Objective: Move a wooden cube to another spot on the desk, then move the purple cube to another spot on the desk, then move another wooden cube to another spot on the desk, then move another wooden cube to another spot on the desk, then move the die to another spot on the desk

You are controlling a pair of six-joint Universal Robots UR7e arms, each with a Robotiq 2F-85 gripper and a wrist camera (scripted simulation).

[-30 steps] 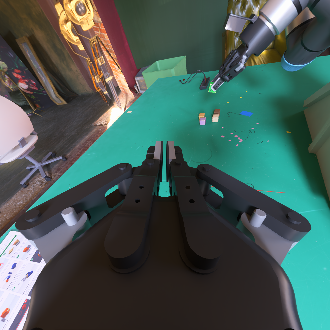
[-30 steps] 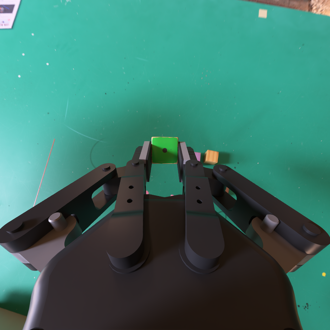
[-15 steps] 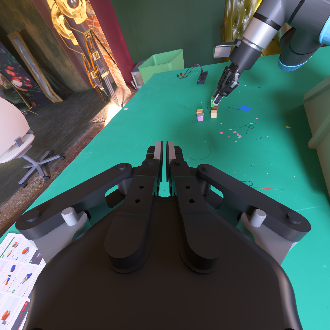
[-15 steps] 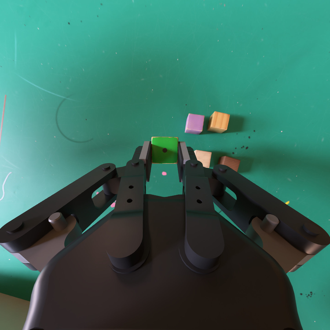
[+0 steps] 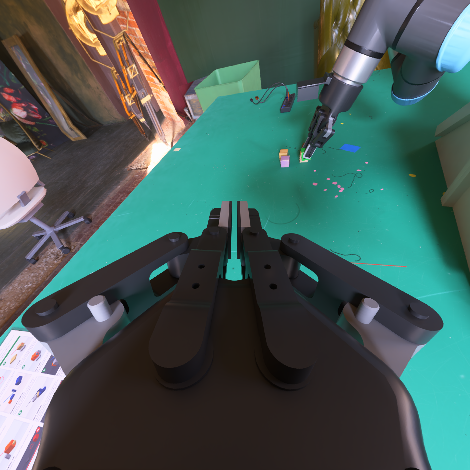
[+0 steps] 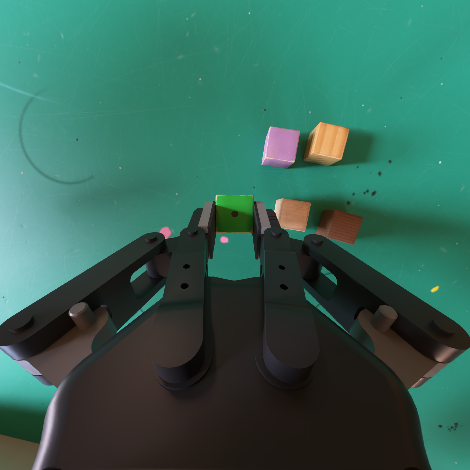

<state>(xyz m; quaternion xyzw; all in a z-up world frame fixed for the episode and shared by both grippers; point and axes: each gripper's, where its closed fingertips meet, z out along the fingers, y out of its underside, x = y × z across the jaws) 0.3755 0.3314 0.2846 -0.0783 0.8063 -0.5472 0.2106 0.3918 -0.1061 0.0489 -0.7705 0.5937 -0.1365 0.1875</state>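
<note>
My right gripper (image 6: 234, 215) is shut on the green die (image 6: 234, 213), close above the green desk (image 6: 127, 76). Just right of it lie a pale wooden cube (image 6: 293, 214) and a dark brown wooden cube (image 6: 339, 226). Farther ahead sit the purple cube (image 6: 280, 147) and an orange wooden cube (image 6: 326, 143), side by side. In the left wrist view the right gripper (image 5: 309, 153) holds the die (image 5: 303, 153) low beside the purple cube (image 5: 284, 161) and orange cube (image 5: 283, 153). My left gripper (image 5: 234, 212) is shut and empty, over the near desk.
A black power strip with cable (image 5: 287, 101) lies at the far end, a blue patch (image 5: 350, 147) right of the cubes. A beige cabinet (image 5: 455, 178) stands along the right edge. Printed sheets (image 5: 20, 381) lie at the near left corner. A green bin (image 5: 229, 81) stands beyond the desk.
My right gripper has carried the die toward the cube cluster and lowered it close to the desk, left of the pale wooden cube. The left gripper has stayed shut and hardly moved.
</note>
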